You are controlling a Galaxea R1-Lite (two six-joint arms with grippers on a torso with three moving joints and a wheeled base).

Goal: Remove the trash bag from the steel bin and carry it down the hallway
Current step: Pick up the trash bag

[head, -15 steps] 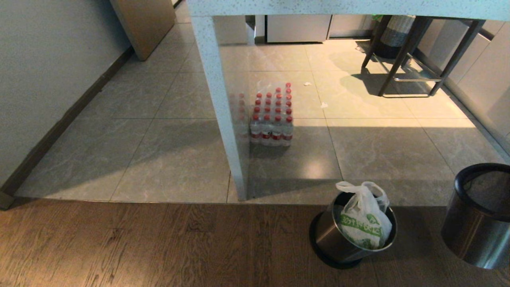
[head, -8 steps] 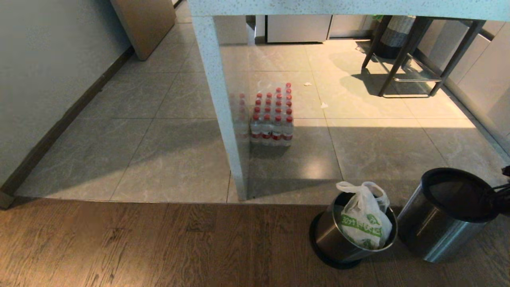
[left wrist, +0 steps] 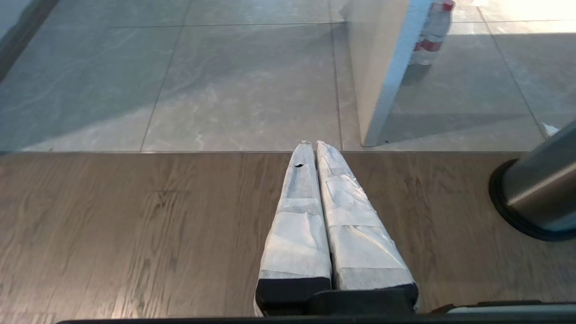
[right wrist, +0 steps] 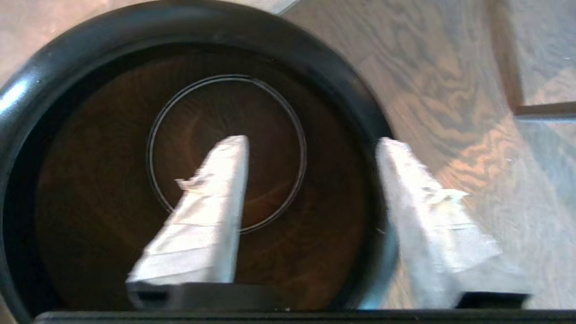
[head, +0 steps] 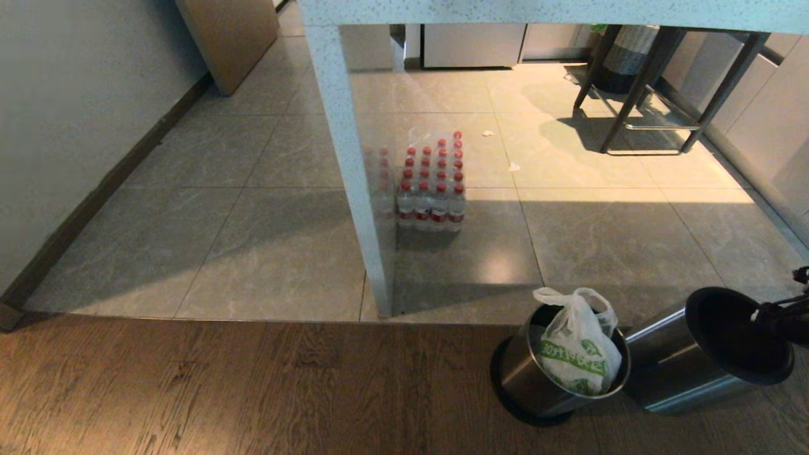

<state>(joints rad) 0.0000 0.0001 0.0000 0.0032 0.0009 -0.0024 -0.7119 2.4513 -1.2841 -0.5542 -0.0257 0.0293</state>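
Nearest the robot, on the dark wood-plank floor (head: 253, 392), the small round brushed-steel bin with a black base (head: 537, 385) stands upright, and the thin whitish translucent trash bag with green lettering (head: 578, 354) sits inside it, its loop handles poking above the rim. So the bag is not yet out of its bin, and no gripper has hold of it.

Just beside it on the robot's right, a second brushed-steel bin with a black top ring (head: 701, 360) stands upright, its dark open mouth facing the right gripper (right wrist: 310, 171). In the right wrist view the white-wrapped fingers (right wrist: 211, 211) are spread wide apart, one inside the mouth and the other outside the black rim, so they straddle the rim; whether either touches it I cannot tell, and they are not pinching it. Nothing shows inside that bin.

The left gripper (left wrist: 312, 146) hangs low over the wood floor to the left of the bag's bin, its fingers pressed together and empty.

Farther off, the glossy grey-beige tiled floor (head: 253, 208) begins, with a speckled white surface leg (head: 351, 170), a shrink-wrapped pack of red-capped water bottles (head: 433, 183) and a dark metal stool frame (head: 657, 88) beyond.

My judgement: the task is at an early stage. Grasping the handles, lifting the bag clear and carrying it down the hallway all remain.
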